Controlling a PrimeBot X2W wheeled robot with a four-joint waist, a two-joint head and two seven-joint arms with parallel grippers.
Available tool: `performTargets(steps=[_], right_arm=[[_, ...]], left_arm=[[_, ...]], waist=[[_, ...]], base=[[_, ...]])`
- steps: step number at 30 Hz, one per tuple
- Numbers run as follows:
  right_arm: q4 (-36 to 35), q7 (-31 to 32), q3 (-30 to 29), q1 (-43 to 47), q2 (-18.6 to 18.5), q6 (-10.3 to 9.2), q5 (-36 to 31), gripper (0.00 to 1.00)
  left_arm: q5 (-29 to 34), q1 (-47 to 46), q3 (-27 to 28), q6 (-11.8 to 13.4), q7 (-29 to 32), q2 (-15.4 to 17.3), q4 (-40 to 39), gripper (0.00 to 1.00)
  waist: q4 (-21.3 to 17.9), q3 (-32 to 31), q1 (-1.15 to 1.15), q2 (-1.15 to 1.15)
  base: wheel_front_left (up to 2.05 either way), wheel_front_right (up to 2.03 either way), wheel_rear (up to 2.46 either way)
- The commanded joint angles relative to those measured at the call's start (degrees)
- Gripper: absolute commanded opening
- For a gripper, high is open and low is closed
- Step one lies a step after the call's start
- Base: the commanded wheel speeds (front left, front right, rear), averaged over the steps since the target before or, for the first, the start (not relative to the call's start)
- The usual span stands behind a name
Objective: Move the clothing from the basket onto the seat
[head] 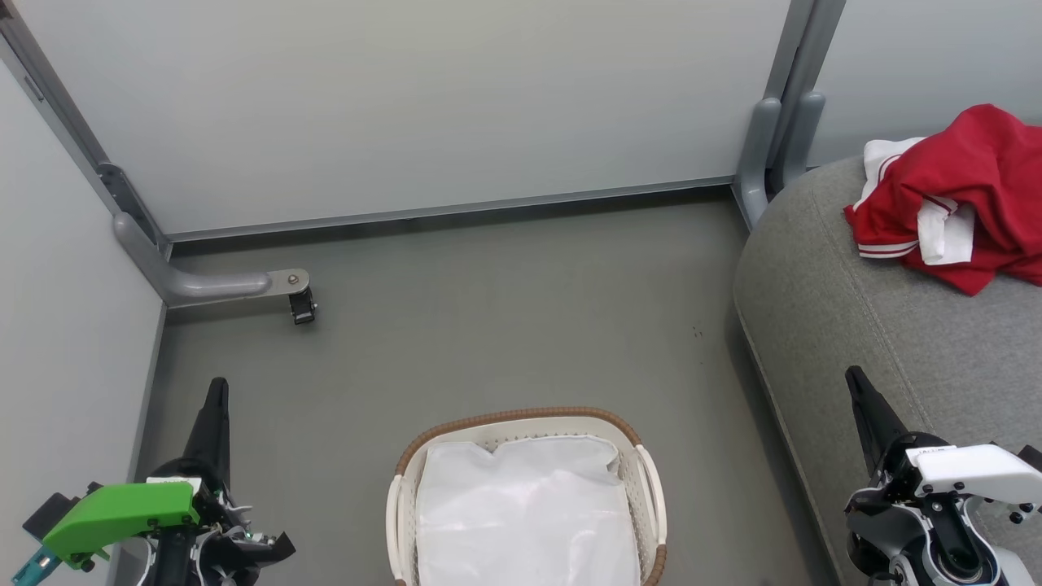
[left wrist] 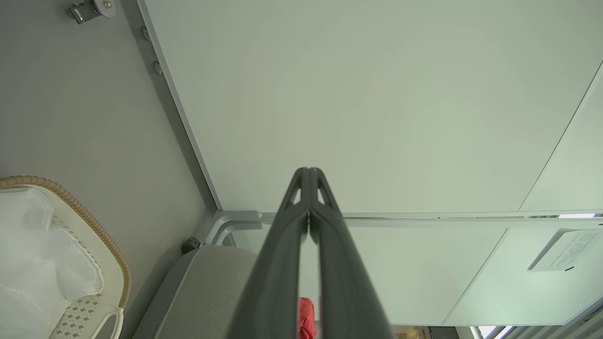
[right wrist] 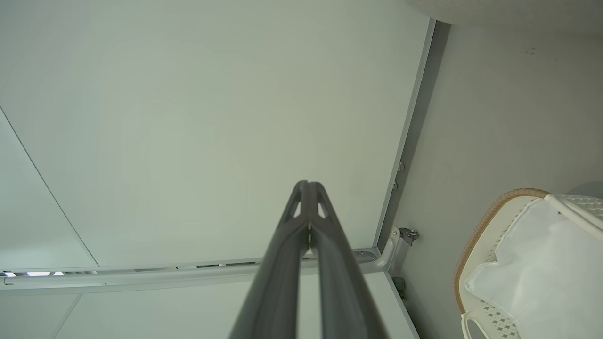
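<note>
I see crumpled red fabric clothing at the far edge of the rounded grey upholstered seat, and the white perforated plastic basket on the smooth grey floor. My left tool and right tool are pressed together.

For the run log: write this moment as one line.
clothing: on seat | basket: white liner inside | left hand: shut, empty | right hand: shut, empty

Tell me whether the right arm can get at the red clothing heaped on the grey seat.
Probably yes. The red-and-white fabric clothing lies uncovered on the large grey upholstered seat, and only bare cushion shows between it and the shut right tool.
</note>
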Motion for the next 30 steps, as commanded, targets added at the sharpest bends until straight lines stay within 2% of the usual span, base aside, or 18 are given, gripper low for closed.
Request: performTargets(steps=[1,30], right_arm=[[-0.25,0.14,-0.13,-0.45,-0.29,0.00,0.13,0.00],[-0.25,0.15,-0.13,-0.46,-0.28,0.00,0.12,0.00]], left_arm=[[-0.19,-0.59,0.11,-0.37,0.17,0.01,-0.10,0.00],[-0.20,-0.59,0.11,-0.34,0.16,0.01,-0.10,0.00]], waist=[[0.00,0.00,0.00,0.00],[0.00,0.00,0.00,0.00]], base=[[0.00,0.00,0.00],[0.00,0.00,0.00]])
